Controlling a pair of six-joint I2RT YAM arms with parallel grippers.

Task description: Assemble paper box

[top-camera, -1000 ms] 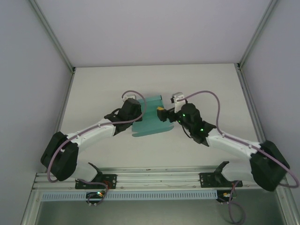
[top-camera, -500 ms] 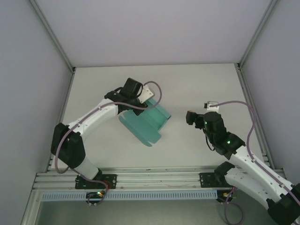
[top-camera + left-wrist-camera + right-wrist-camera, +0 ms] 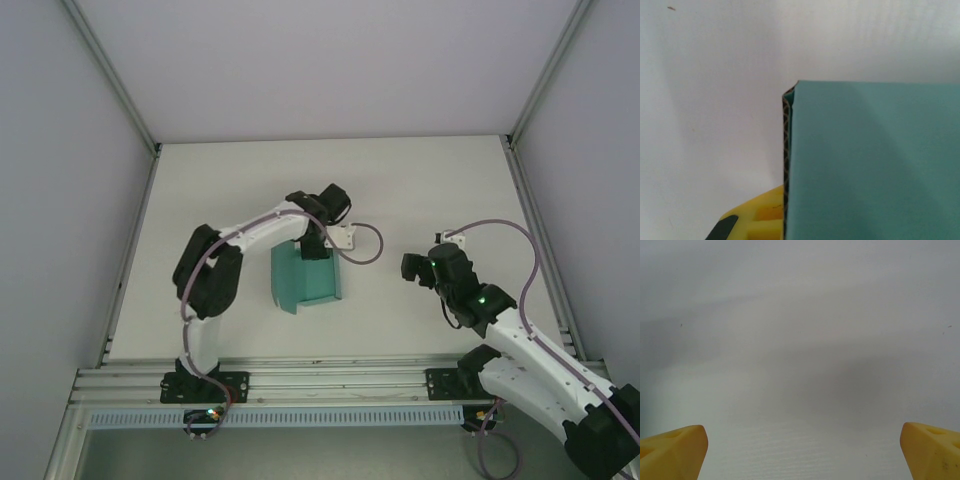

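Teal box (image 3: 305,278), tilted a moment ago, now lies square on the table (image 3: 430,180) with our left gripper (image 3: 318,243) clamped on its far edge, while our right gripper (image 3: 410,268), fingers (image 3: 672,452) spread wide, has backed well away, so we judge the folding far from finished.

table (image 3: 420,170) far side: free | paper box (image 3: 305,280) centre: obstacle

paper box (image 3: 305,278) | teal-green card, folded into a roughly square shape | lies flat on table (image 3: 430,180), left of centre | layered corrugated edge visible on one side
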